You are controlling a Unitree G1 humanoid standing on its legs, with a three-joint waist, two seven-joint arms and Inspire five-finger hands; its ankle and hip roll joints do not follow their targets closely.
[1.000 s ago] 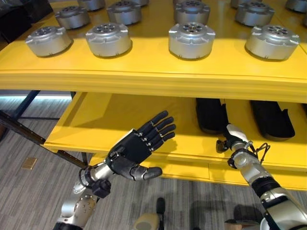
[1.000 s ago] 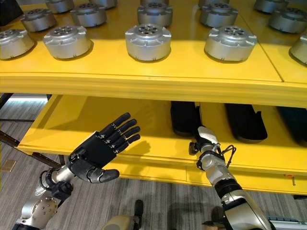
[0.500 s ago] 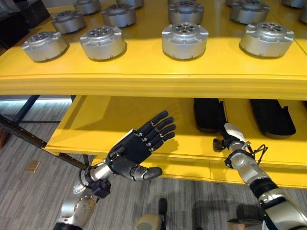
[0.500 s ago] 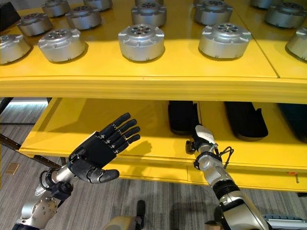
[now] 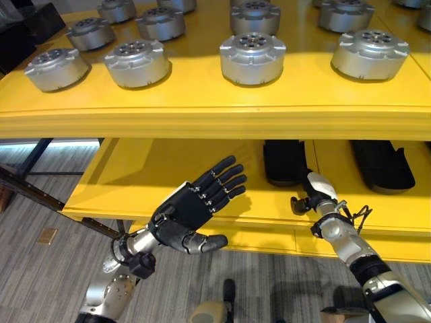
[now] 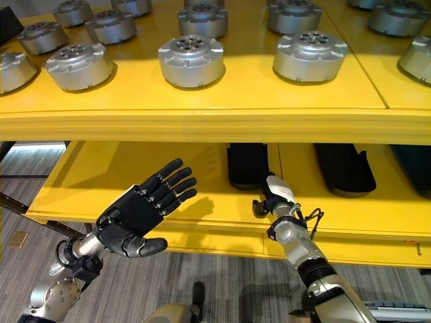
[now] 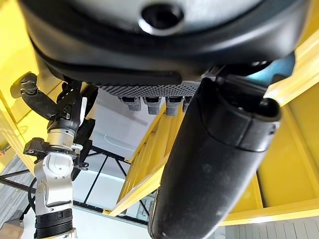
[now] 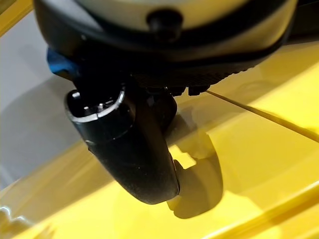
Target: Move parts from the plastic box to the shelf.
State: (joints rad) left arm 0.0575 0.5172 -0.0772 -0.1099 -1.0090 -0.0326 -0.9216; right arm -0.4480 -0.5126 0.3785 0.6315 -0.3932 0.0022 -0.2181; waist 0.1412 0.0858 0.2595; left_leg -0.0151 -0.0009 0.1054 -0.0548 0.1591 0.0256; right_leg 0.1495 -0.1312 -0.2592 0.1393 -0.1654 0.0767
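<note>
Since a moment ago your right hand (image 5: 311, 195) has slid a little to the left along the lower shelf (image 5: 148, 175), while your left hand (image 5: 195, 205) has stayed just where it was. Start with the big yellow rack: its top shelf (image 5: 202, 101) has rows of round silver metal parts (image 5: 252, 57) sitting on it, well apart from each other. On the lower shelf lie three flat black pads (image 5: 284, 161); your right hand is just in front of one. Your left hand hangs in front of the lower shelf with its fingers spread out straight, holding nothing. Your right hand's thumb sticks out over the yellow shelf in its wrist view, but you cannot tell if its fingers are open or curled, and you can see no part in it. The parts you can see are all up on the top shelf. For the next part, it looks best to go back to the plastic box, hold the part with both hands, and set it down flat in a bare spot, not touching the others.
</note>
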